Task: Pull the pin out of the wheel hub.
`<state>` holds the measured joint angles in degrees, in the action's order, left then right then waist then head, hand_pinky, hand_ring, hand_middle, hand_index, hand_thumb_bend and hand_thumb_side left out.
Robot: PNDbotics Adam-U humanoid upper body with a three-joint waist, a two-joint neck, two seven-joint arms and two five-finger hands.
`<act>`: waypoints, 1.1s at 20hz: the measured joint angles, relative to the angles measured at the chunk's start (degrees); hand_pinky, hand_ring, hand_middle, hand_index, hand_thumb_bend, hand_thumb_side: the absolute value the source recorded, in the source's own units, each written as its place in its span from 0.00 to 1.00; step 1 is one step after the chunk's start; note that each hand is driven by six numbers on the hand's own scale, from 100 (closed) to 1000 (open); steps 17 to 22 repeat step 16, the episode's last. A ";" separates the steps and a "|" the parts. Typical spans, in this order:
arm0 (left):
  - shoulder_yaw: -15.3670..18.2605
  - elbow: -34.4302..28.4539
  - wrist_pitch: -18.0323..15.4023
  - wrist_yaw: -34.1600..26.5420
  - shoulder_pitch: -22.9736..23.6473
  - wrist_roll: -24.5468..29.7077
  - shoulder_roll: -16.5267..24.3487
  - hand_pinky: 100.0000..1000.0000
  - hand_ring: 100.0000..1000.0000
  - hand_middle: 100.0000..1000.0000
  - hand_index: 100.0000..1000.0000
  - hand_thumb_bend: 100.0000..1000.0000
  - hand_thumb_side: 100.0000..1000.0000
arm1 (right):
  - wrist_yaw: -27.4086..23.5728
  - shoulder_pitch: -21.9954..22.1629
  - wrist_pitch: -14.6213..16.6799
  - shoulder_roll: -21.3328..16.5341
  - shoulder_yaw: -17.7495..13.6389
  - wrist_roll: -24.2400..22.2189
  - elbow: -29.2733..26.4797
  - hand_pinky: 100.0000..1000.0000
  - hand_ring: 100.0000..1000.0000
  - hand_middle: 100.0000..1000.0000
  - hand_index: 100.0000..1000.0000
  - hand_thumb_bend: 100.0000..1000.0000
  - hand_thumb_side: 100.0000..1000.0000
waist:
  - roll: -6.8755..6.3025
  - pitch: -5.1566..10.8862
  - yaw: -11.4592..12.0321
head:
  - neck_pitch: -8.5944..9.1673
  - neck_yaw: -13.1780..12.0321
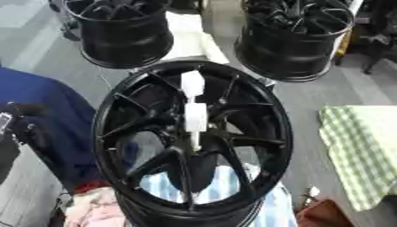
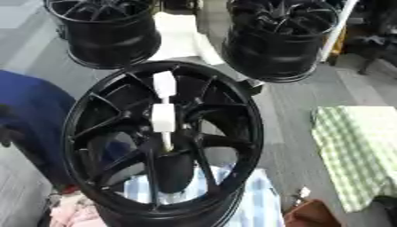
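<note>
The white pin (image 1: 195, 116) stands in the wheel hub (image 1: 192, 142) at centre frame, ungrasped; the state of the robot hands cannot be told, and a reach comes next.

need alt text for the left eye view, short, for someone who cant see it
A large black multi-spoke alloy wheel hub fills the middle of the view, with a white two-segment plastic pin standing in its centre. Two more black wheel rims stand on the grey floor behind it, and a green-and-white checked cloth lies to the right. One robot hand is visible at the left edge.
</note>
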<state>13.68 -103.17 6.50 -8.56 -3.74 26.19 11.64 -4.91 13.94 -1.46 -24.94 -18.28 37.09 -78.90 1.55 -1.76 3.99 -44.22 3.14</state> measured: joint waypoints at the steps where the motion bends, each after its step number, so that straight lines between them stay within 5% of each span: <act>1: 0.00 0.00 -0.04 0.00 0.07 0.05 -0.02 0.55 0.27 0.58 0.70 0.00 0.72 | 0.01 -0.66 0.74 0.75 0.85 -0.32 -1.89 0.71 0.62 0.67 0.85 0.00 0.39 | -0.05 0.00 0.04 | 0.00 0.00; 7: -0.03 0.05 -0.04 0.03 0.20 0.58 -0.12 0.55 0.26 0.58 0.70 0.00 0.73 | 2.02 -6.71 3.87 4.34 7.72 -7.05 -13.66 0.71 0.60 0.65 0.85 0.00 0.39 | -0.27 0.13 0.08 | 0.00 -0.78; 13: -0.19 0.09 0.03 0.06 0.30 1.14 -0.57 0.55 0.25 0.58 0.70 0.00 0.73 | 0.73 -11.35 5.62 6.29 14.87 -15.80 -18.71 0.71 0.60 0.65 0.84 0.00 0.38 | -0.36 0.18 0.42 | 0.00 -1.56; 22: -0.40 0.19 0.05 0.08 0.34 1.44 -0.58 0.55 0.24 0.58 0.70 0.00 0.74 | -0.30 -11.89 6.19 6.72 16.20 -17.84 -19.15 0.71 0.60 0.65 0.85 0.00 0.37 | -0.36 0.19 0.43 | 0.00 -1.62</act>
